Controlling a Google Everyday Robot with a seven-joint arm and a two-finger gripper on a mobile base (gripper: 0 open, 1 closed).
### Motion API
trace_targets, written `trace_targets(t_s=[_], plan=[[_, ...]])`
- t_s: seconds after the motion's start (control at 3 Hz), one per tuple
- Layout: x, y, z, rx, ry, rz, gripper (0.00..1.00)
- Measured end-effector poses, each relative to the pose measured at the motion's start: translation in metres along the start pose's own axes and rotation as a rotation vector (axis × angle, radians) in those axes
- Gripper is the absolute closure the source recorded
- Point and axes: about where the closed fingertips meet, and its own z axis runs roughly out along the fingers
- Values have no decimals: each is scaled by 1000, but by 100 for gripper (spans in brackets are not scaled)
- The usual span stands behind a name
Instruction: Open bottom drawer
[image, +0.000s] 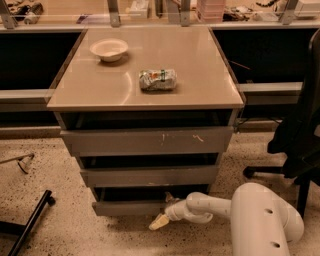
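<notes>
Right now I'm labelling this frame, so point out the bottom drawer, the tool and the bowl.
bottom drawer (125, 208): camera view, left part of its grey front.
tool (164, 212): camera view, its middle, low at the drawer's front.
bowl (109, 49): camera view, its bare inner hollow.

Speckled stone floor (55, 180). Tan-topped cabinet (190, 75) at centre, dim warm glare on top. Dark panels with grey rail (22, 94) far behind. Black office chair (300, 140) right. Gripper (164, 212) low at cabinet's foot.

Elevated front view, claw (164, 210) bottom centre
</notes>
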Motion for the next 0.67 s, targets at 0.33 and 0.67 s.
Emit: trace_targets(t_s=[0.33,0.67], plan=[[0,0,0,0,0,0,0],[6,12,0,-21,34,15,0]])
